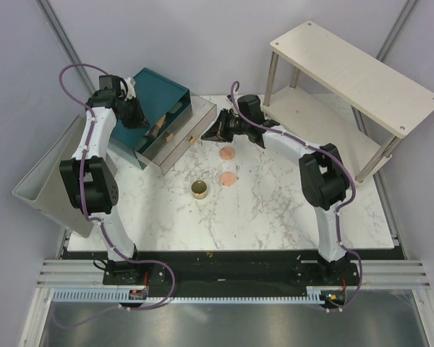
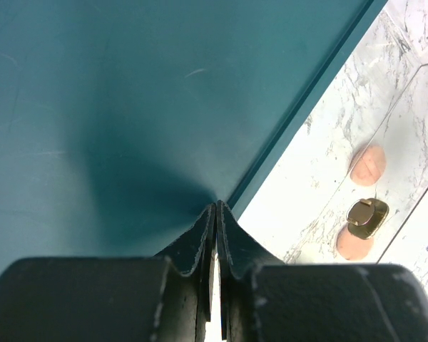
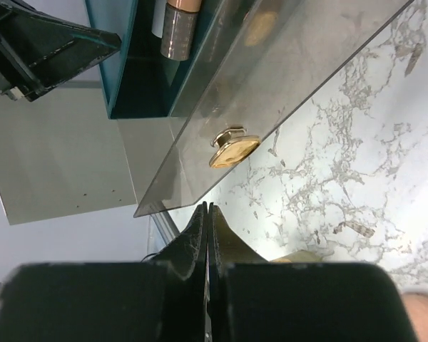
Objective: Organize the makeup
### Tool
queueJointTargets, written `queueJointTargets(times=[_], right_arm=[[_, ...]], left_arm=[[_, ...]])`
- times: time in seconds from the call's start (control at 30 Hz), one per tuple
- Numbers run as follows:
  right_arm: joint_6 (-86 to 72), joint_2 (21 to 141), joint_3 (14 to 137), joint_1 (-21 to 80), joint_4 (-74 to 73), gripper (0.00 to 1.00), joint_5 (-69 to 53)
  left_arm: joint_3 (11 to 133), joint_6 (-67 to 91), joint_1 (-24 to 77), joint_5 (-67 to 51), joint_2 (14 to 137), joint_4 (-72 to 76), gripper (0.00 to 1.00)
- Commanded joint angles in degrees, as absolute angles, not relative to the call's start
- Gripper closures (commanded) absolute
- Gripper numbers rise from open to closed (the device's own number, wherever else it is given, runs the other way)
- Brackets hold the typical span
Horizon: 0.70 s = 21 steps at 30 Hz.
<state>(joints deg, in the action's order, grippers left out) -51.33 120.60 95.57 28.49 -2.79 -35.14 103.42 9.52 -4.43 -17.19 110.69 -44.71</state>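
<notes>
On a marble table (image 1: 275, 210) ringed by grey walls, two robot arms close in on a teal drawer box (image 1: 155, 90).

The left gripper (image 2: 215, 214), fingers pinched shut on nothing, presses the box top. The right gripper (image 3: 207, 211), likewise closed and empty, sits just beside the open drawer's gold knob (image 3: 234, 146). A peach disc (image 1: 227, 153), a second peach disc (image 1: 228, 178) and the gold tin (image 1: 200, 189) lie nearby; a tube (image 3: 178, 28) rests inside. Bracing the box looks wise before moving the drawer.
</notes>
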Motion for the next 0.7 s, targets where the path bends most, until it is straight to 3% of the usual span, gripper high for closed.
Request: queueJointTargets(times=[0.0,0.67], right_arm=[[-56.33,124.88,98.08,29.00,5.09,1.00,-39.37],[-70.13,148.43,127.17,33.57,10.45,1.00,-35.51]], left_arm=[[101.95,7.65,-3.69,-19.16,114.52,-53.35,0.89],[101.43,7.65,-3.69,-20.92,114.52,-53.35,0.88]])
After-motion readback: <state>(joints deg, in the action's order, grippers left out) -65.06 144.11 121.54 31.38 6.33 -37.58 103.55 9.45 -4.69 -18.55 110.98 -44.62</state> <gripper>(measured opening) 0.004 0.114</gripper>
